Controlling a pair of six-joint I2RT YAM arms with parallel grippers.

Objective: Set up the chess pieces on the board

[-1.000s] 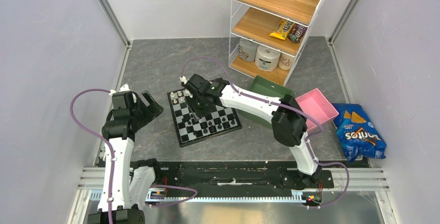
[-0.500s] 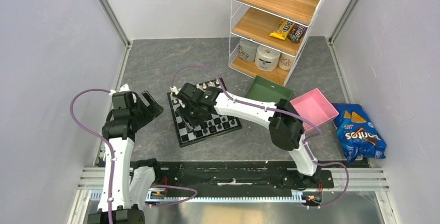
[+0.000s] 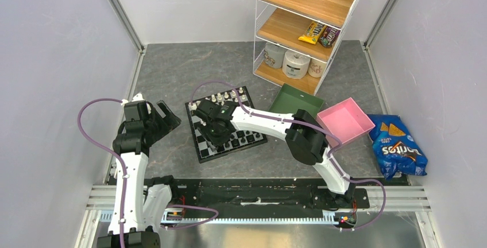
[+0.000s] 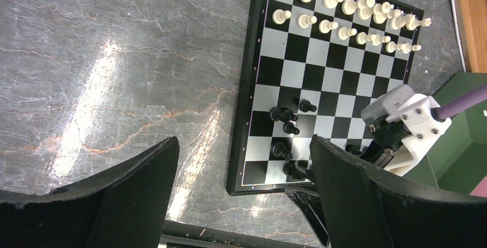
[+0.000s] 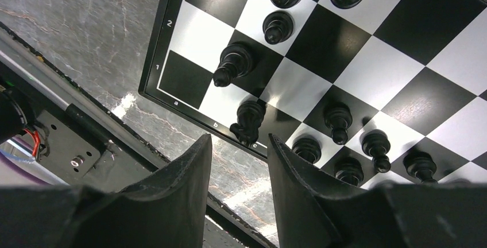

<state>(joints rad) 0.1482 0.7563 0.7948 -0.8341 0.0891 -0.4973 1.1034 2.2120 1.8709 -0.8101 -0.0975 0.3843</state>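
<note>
The chequered board lies mid-table. Cream-white pieces stand in two rows along its far edge, also in the left wrist view. Black pieces stand on its near squares, some bunched near the left edge. My right gripper hovers over the board's near left part. In its wrist view the gripper is open by a narrow gap and empty, with a black knight just beyond the tips. My left gripper is wide open and empty, left of the board.
A green tray and a pink tray sit right of the board. A blue chip bag lies far right. A wire shelf with rolls and candy stands at the back. A black rail runs along the near edge.
My right gripper has moved nearer across the board, from its far left squares to the near left part, uncovering the white rows. The left arm has not moved.
</note>
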